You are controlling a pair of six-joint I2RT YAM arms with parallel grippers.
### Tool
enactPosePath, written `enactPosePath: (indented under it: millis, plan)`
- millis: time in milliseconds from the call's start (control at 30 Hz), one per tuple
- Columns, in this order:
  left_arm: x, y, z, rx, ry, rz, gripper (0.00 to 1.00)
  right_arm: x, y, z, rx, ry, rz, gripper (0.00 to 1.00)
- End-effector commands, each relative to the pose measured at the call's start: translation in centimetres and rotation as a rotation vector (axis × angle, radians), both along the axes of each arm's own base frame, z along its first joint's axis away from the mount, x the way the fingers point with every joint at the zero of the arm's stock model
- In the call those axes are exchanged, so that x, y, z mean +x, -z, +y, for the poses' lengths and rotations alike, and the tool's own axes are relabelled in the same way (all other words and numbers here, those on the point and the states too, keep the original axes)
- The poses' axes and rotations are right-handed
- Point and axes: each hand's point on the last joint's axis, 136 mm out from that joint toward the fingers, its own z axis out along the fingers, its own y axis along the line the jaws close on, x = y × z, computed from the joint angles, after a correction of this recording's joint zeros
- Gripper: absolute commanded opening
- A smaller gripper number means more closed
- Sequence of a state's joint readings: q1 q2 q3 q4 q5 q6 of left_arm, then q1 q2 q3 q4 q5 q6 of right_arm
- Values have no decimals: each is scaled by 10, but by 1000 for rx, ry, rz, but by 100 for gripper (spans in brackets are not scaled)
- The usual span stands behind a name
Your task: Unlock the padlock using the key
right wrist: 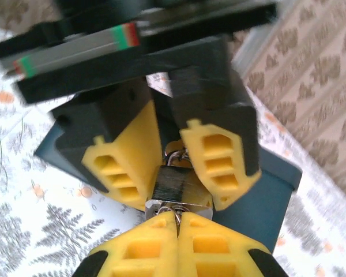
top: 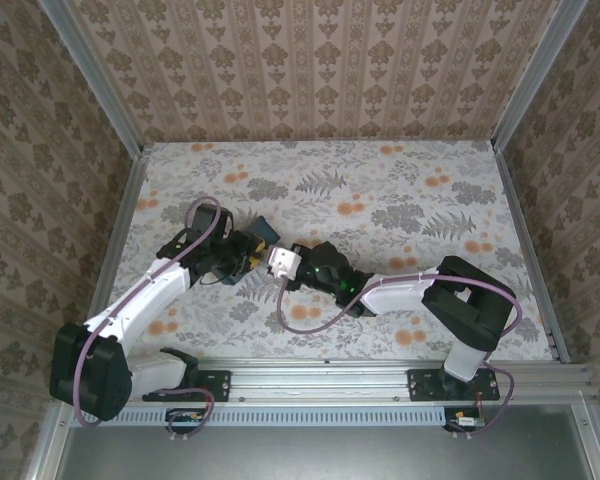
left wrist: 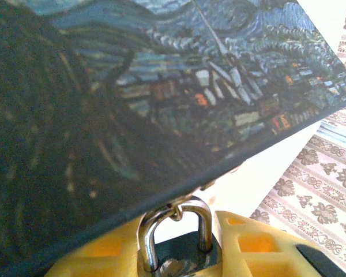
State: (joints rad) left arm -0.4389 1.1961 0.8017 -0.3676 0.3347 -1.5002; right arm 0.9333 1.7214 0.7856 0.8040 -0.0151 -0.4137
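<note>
Dark padlock (right wrist: 174, 186), silvery shackle (left wrist: 204, 225) (thin, curved), between 2 yellow left fingers (right wrist: 124, 167)

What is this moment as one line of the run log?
left gripper: shut on padlock | right gripper: shut on key at padlock base | blue tin: at the shackle

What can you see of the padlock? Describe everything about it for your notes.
The padlock is small: a dark blocky body with a silvery base and a thin silvery shackle, closed, hooked at the edge of the blue tin. Yellow fingers of the left gripper clamp its sides. Shut fingertips of the right gripper meet its base, where a thin wire ring shows.
</note>
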Motion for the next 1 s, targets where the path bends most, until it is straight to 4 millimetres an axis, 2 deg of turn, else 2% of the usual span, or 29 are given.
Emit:
enactPosePath:
  millis: [0, 33, 233, 400, 500, 567, 667, 767, 933, 967]
  plan:
    - [14, -21, -7, -53, -23, -87, 0, 13, -16, -6, 266, 176, 278, 2]
    - [10, -23, -15, -51, 0, -97, 0, 13, -18, -9, 345, 201, 351, 2]
    - [13, -37, -19, 11, 42, -157, 0, 19, -13, -19, 750, 340, 816, 0]
    - [15, -36, -21, 16, 49, -171, 0, 24, -1, -15, 1083, 384, 1186, 0]
    - [14, -35, -21, 25, 56, -167, 0, 27, 4, -4, 1179, 374, 1364, 0]
    - [14, -34, -20, 26, 56, -157, 0, 24, 1, 5, 1161, 340, 1421, 0]
    - [15, -34, -15, 22, 51, -146, 0, 19, 2, 6, 1036, 355, 1435, 13]
    - [16, -34, -9, 27, 42, -143, 0, 15, 5, -13, 930, 395, 1348, 19]
    - [15, -26, -10, 17, 50, -127, 0, 17, 6, -52, 763, 457, 1223, 28]
    - [20, -23, -2, 21, 24, -123, 0, 17, 7, -57, 724, 464, 1206, 28]
